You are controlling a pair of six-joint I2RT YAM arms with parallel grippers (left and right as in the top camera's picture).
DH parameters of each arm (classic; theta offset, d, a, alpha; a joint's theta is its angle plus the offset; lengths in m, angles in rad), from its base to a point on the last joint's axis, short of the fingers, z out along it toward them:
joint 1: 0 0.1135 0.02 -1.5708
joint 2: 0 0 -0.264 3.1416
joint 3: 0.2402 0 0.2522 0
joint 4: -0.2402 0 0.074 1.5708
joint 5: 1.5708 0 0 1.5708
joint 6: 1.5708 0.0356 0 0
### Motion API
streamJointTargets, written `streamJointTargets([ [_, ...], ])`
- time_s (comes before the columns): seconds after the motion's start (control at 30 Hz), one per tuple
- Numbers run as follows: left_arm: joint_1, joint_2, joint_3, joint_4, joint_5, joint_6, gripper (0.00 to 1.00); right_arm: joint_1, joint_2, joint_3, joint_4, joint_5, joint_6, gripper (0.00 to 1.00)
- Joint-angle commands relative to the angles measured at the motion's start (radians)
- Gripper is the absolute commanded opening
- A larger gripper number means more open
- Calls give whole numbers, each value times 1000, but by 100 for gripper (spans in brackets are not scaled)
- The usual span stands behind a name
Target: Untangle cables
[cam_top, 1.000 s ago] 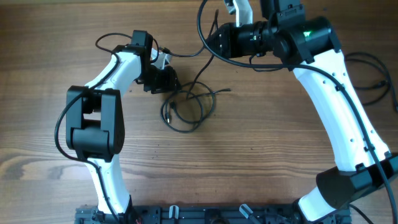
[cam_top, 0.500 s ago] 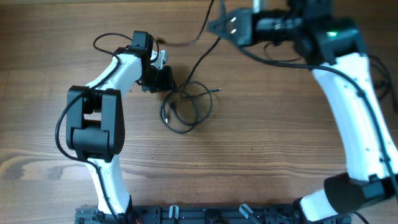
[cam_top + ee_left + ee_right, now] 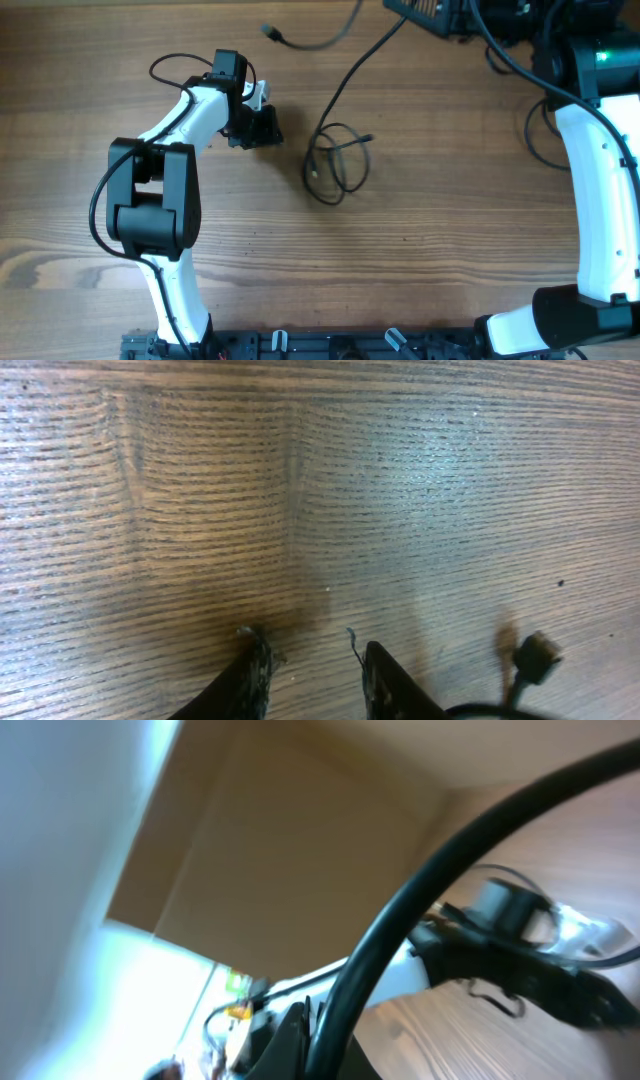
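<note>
**While one strand runs up to the right gripper (image 3: 410,12), the cables (image 3: 338,165) sit knotted at centre**

Seen from overhead, the knot is a single small bundle of thin black loops. It lies flat on the wooden table (image 3: 450,250), at about 4 o'clock from the left gripper (image 3: 268,128) and apart from it. Two plug ends can be counted at the bundle: one (image 3: 313,175) at its 9 o'clock edge and one (image 3: 370,138) poking out toward 2 o'clock. One strand climbs straight from the bundle toward 1 o'clock, up to the right gripper at the top edge of the view. A further loose length (image 3: 310,42) hangs in the air from the right gripper and ends in a third plug (image 3: 268,32), at 12 o'clock from the left gripper. (How many separate cables make up the loops cannot be told.)

The left wrist view shows the left claw's two fingertips (image 3: 255,675) spread apart just above bare wood, with nothing between them. A plug on a black lead (image 3: 535,657) lies at their 3 o'clock, near but not touching.

The right claw's jaws are together. Overhead it is cut by the frame edge. In its own wrist view a blurred black cable (image 3: 400,940) crosses right in front of the lens and partly hides the fingers.

Two white arms stand around the knot, the left arm (image 3: 190,115) and the right arm (image 3: 600,200). Each carries thicker black wiring ( (image 3: 165,65) on the left, (image 3: 535,130) on the right). One dark rail (image 3: 300,345) lines the 6 o'clock edge.
</note>
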Motion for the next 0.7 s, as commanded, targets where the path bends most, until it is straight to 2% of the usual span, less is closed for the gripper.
streamJointTargets([
  [0.0, -4, 12, -25, 3, -48, -6, 31, 24, -6, -47, -111, 330, -51, 4],
  [0.2, -4, 12, -25, 3, -48, -6, 34, 42, 34, -186, -101, 338, -56, 4],
  [0.5, -4, 12, -25, 3, -48, -6, 34, 62, 119, -248, -10, 42, -39, 4],
  [0.67, -4, 12, -25, 2, -48, -6, 34, 71, 122, -248, 140, -178, 37, 4],
])
